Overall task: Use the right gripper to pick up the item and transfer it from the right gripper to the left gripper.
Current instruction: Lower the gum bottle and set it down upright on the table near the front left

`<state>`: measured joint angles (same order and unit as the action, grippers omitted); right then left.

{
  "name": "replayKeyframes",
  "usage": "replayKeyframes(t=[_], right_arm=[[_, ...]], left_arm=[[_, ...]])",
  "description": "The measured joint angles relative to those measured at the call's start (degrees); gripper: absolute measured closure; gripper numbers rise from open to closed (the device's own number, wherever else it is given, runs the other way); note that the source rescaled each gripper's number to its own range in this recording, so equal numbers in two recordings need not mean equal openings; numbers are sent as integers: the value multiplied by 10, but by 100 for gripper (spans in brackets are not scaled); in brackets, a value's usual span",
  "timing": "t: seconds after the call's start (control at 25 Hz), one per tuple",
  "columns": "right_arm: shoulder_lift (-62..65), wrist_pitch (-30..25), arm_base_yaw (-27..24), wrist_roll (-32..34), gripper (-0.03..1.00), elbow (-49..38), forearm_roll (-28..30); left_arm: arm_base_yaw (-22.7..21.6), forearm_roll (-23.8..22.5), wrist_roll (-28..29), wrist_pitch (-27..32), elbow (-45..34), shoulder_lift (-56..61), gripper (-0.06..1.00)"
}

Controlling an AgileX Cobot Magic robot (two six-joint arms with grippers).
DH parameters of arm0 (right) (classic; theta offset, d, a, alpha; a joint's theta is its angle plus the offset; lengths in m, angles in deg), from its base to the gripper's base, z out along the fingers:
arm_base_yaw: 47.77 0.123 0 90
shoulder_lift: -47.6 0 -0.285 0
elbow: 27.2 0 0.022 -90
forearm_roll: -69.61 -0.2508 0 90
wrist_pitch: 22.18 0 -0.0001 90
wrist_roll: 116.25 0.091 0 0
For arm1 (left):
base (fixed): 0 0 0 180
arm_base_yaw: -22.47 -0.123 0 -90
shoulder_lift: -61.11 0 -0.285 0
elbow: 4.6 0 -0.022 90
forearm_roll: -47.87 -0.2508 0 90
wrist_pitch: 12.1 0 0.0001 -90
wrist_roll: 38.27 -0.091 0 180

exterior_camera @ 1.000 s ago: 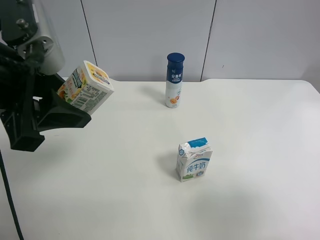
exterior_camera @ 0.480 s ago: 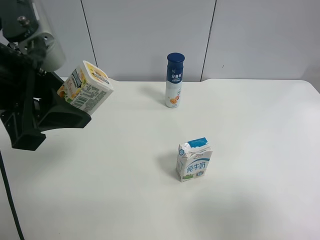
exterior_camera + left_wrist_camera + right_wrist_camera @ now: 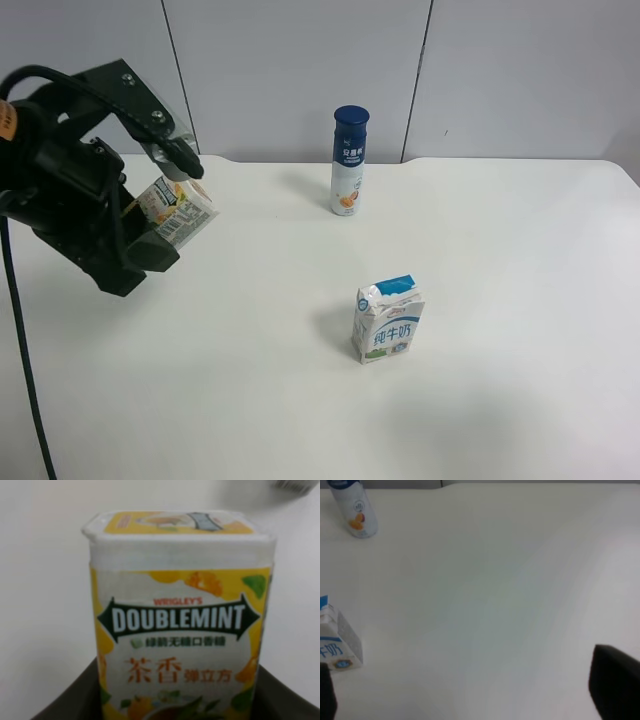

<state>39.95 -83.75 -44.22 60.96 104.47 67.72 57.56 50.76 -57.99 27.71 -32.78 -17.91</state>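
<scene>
The item point(image 3: 176, 209) is a small white box with yellow-orange fruit print and a green text panel. My left gripper point(image 3: 150, 228), on the bulky black arm at the exterior high view's left, is shut on it and holds it tilted above the table's left part. In the left wrist view the item point(image 3: 177, 630) fills the frame, with a dark finger point(image 3: 70, 700) on each side of its base. My right gripper point(image 3: 470, 695) is open and empty, only its black fingertips point(image 3: 615, 680) showing above bare table. The right arm is out of the exterior high view.
A tall blue-capped bottle point(image 3: 349, 160) stands at the back of the white table point(image 3: 520, 240); it also shows in the right wrist view point(image 3: 352, 507). A blue-and-white milk carton point(image 3: 388, 320) stands near the middle, and at the right wrist view's edge point(image 3: 335, 642).
The left arm has swung and turned, carrying the item lower; the box now looks smaller and sits nearer the table. Bottle and milk carton have not moved.
</scene>
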Motion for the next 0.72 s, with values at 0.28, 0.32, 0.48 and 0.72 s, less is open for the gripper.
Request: replayKeyframes(t=[0.28,0.32,0.48,0.72], right_arm=[[0,0,0,0,-3,0,0],[0,0,0,0,-3,0,0],[0,0,0,0,-3,0,0],[0,0,0,0,-3,0,0]], left_arm=[[-136,12,5,-8,1,-88,94],[-158,20,6,-9,1,-100,94],[-229,41,7,-24,1,-153,94],[-289,57,22,-63,1,-219,94]])
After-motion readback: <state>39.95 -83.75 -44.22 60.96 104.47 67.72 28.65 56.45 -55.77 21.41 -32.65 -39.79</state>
